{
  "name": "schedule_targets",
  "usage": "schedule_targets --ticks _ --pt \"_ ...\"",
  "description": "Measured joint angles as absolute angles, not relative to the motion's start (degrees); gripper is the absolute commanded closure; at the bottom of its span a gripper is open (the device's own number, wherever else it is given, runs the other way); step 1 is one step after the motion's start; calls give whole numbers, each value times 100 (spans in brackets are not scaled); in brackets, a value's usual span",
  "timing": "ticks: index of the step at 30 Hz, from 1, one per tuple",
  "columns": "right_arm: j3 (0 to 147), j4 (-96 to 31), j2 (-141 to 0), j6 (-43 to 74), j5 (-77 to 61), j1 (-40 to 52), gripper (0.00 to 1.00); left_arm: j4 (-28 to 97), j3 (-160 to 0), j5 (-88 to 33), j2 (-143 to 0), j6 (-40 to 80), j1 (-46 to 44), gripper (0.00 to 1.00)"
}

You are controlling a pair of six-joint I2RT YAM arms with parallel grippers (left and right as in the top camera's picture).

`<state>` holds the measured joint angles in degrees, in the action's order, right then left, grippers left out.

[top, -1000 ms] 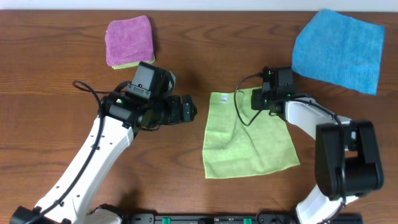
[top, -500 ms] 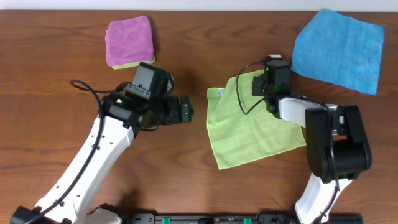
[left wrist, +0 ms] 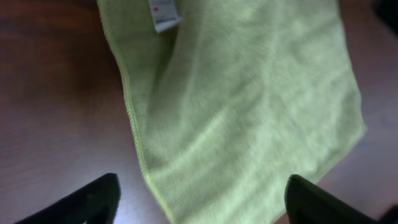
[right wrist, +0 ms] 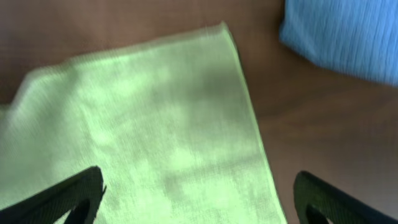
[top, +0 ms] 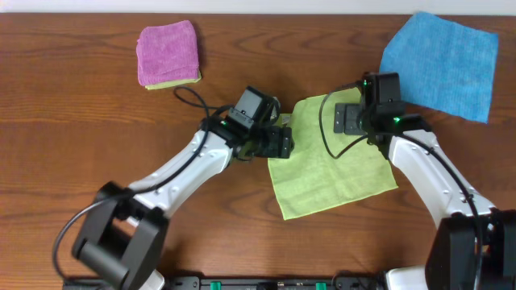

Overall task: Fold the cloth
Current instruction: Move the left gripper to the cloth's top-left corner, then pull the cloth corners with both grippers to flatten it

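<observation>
Lime-green square terry cloth [top: 330, 165] lies mostly spread, but rumpled near its tagged corner, beneath and between both claws. Left claw [top: 282, 143] is spread wide, grasping nothing. Right claw [top: 345, 119] is likewise spread and empty. No fold made; entire task outstanding.

A dark brown wooden table [top: 64, 121] carries three cloths. A lime yellow-green square terry cloth [top: 330, 173] lies mostly spread near the middle, turned askew to the table's edges, with a small white tag [left wrist: 163, 14] at one rumpled corner. A bright blue cloth [top: 439, 60] lies spread at the far right, apart from it. A pinkish-purple folded cloth [top: 168, 52] sits at the far left, a yellow-green edge [top: 165, 84] showing under it.
</observation>
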<state>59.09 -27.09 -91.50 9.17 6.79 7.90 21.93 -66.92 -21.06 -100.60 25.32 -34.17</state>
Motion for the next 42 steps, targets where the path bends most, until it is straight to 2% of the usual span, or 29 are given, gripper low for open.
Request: schedule_targets --ticks 1,2,4,7,8,16,23,32,42 --pt "5907 -2882 -9174 917 681 773 4 2062 -6692 -2097 -10202 2532 -3417 64" --pt "5902 -2991 -9201 917 692 753 4 1931 -6689 -2095 -10302 2576 -3417 69" --pt "5896 -3087 -9214 915 703 722 3 1614 -6689 -2056 -10409 2652 -3420 73" --pt "5896 -3092 -9214 915 709 720 2 893 -6689 -1992 -10455 2882 -3417 91" --pt "5896 -3094 -9220 915 711 720 2 701 -6692 -1935 -10457 2934 -3420 93" --pt "5894 -3065 -9220 915 711 720 1 399 -6692 -1068 -10497 3433 -3417 94" --pt "5892 -3061 -9220 915 711 720 1 54 -6720 -810 -11107 3776 -3417 94" --pt "5892 -3098 -9220 915 714 720 1 576 -7590 -792 -11952 3883 -3417 94" --pt "5892 -3190 -9220 915 711 720 1 1247 -7778 -381 -12086 3701 -3411 94"
